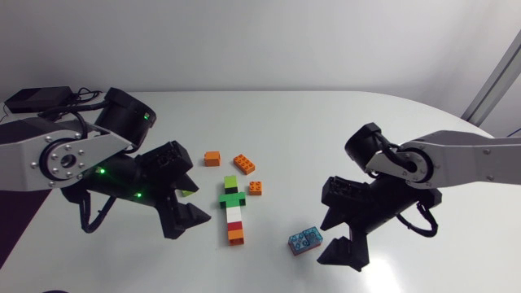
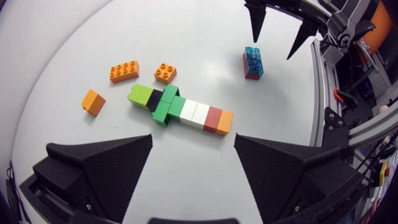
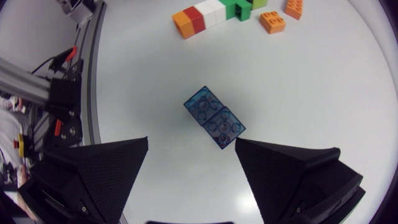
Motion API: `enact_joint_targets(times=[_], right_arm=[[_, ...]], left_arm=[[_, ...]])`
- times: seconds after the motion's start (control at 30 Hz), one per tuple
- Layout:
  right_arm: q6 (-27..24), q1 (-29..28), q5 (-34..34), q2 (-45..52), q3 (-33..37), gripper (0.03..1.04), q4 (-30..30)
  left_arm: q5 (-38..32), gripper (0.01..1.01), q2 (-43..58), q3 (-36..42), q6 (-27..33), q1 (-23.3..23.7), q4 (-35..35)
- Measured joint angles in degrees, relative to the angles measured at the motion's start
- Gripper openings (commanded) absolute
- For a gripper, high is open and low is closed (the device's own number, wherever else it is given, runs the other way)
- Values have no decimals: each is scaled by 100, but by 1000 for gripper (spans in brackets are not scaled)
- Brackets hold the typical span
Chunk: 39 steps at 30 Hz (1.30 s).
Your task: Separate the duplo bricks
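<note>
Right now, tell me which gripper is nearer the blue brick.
Right. The right gripper is open with the blue brick just ahead of its fingers. The left gripper is beyond the joined brick row, well away.

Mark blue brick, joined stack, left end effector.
blue brick [image 3: 214,118], right wrist view, studded top.
joined stack [image 2: 194,113], left wrist view, white middle brick.
left end effector [image 2: 193,137], left wrist view, midway between fingertips.

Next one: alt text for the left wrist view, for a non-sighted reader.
A joined row of duplo bricks, light green to orange with a green crosspiece, lies on the table ahead of the open left tool. Three loose orange bricks lie beyond it; a blue brick sits near the right tool.
</note>
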Motion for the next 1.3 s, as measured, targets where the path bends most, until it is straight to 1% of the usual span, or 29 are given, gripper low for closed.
enact_joint_targets(times=[0.07,0.13,0.23,0.33,0.5,0.7,0.87,0.93,1.03,1.13,1.23,1.27,1.3], right_arm=[[-426,-2,-22,-11,2,1007,-17],[-691,-35,-20,-48,17,1007,0],[-909,-101,52,-17,116,1007,92],[-1126,-120,162,216,341,1007,74],[-1368,28,407,629,533,1007,4],[-1410,249,789,798,533,1002,179],[-1408,352,933,841,533,805,407],[-1408,387,957,883,533,761,527],[-1410,448,1025,981,533,587,625],[-1412,525,1075,1088,533,554,651],[-1414,575,1082,1121,531,436,632],[-1414,586,1082,1121,527,428,632],[-1416,599,1082,1121,525,366,632]], left_arm=[[0,920,42,0,35,-63,48],[0,920,68,0,85,-105,61],[2,920,94,0,127,-157,114],[0,920,160,0,153,-179,195],[0,918,245,0,238,-192,302],[0,918,254,0,306,-291,380],[-39,918,254,-2,367,-376,568],[-87,918,254,-4,378,-407,643],[-179,918,254,-11,385,-466,761],[-236,918,254,-52,385,-516,852],[-291,918,254,-127,387,-518,887],[-302,918,254,-151,387,-518,890],[-308,918,254,-164,387,-518,890]])
